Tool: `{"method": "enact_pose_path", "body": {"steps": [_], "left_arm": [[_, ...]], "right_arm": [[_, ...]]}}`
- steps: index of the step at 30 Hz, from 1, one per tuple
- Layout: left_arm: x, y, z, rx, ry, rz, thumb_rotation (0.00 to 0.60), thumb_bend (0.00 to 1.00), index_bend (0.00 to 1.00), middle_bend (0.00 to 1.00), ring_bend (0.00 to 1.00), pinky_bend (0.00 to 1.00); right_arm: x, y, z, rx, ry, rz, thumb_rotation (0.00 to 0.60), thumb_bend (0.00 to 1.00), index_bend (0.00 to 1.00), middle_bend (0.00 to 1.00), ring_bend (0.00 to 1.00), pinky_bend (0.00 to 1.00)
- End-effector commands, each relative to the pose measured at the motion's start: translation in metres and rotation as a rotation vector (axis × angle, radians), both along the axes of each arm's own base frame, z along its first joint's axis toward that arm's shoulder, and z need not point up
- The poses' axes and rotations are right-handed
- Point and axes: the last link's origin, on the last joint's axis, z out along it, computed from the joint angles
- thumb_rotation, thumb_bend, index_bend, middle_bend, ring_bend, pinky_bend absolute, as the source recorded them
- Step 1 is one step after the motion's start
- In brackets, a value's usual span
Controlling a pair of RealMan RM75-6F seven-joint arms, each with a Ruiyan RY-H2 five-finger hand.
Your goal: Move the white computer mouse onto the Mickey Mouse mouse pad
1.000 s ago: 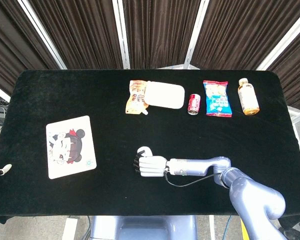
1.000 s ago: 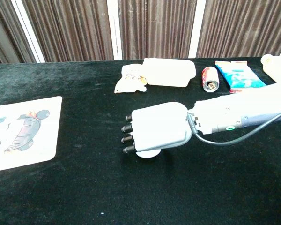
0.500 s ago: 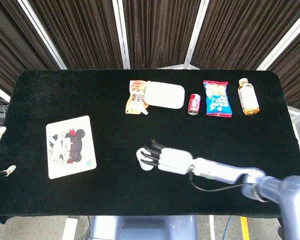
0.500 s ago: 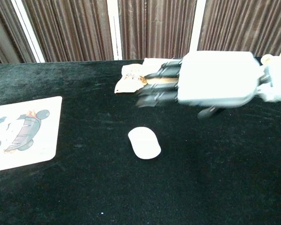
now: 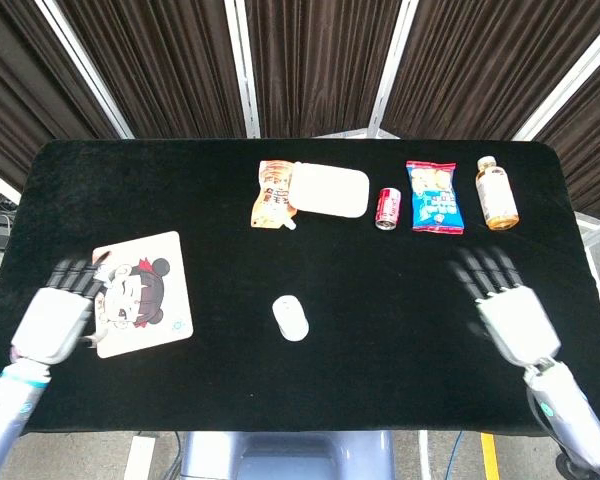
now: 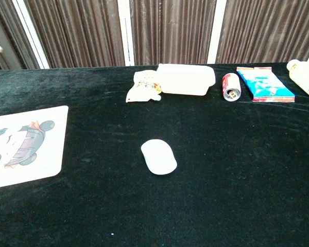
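The white computer mouse lies alone on the black table, near its middle front. The Mickey Mouse mouse pad lies flat at the left, well apart from the mouse. My right hand hangs at the right side, far from the mouse, fingers spread and holding nothing. At the pad's left edge my left hand shows blurred, fingers apart, with nothing in it. Only a tip of my left hand shows in the chest view.
Along the table's far edge lie an orange snack pouch, a white box, a red can, a blue snack bag and a bottle of amber drink. Dark curtains hang behind.
My right hand has let go of the mouse, lifted off it and pulled back to the right. My left hand has come up into view beside the pad. The mouse stayed in place.
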Motion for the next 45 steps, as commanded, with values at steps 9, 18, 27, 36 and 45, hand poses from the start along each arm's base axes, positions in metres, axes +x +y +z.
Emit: {"method": "enact_pose_path", "body": {"steps": [9,18,27,36,45], "left_arm": [[0.112,0.038,-0.115,-0.247,0.194,-0.363,0.6,0.0,0.11,0.03,0.0,0.0],[0.152,0.065,-0.174,-0.3,0.281,-0.433,0.6,0.0,0.13,0.03,0.0,0.0],[0.18,0.086,-0.218,-0.363,0.356,-0.47,0.6,0.0,0.16,0.06,0.03,0.0],[0.189,0.089,-0.236,-0.384,0.389,-0.515,0.6,0.0,0.25,0.14,0.13,0.1],[0.189,0.082,-0.241,-0.401,0.419,-0.602,0.6,0.03,0.55,0.4,0.37,0.33]], "right_arm": [[-0.026,0.029,0.009,-0.129,-0.114,-0.18,0.6,0.0,0.02,0.0,0.0,0.0],[-0.035,0.028,0.01,-0.149,-0.103,-0.219,0.6,0.0,0.02,0.0,0.0,0.0],[-0.043,0.018,0.015,-0.166,-0.104,-0.258,0.6,0.0,0.02,0.0,0.0,0.0],[-0.048,0.014,0.018,-0.179,-0.107,-0.281,0.6,0.0,0.02,0.0,0.0,0.0],[-0.051,0.013,0.02,-0.183,-0.11,-0.287,0.6,0.0,0.02,0.0,0.0,0.0]]}}
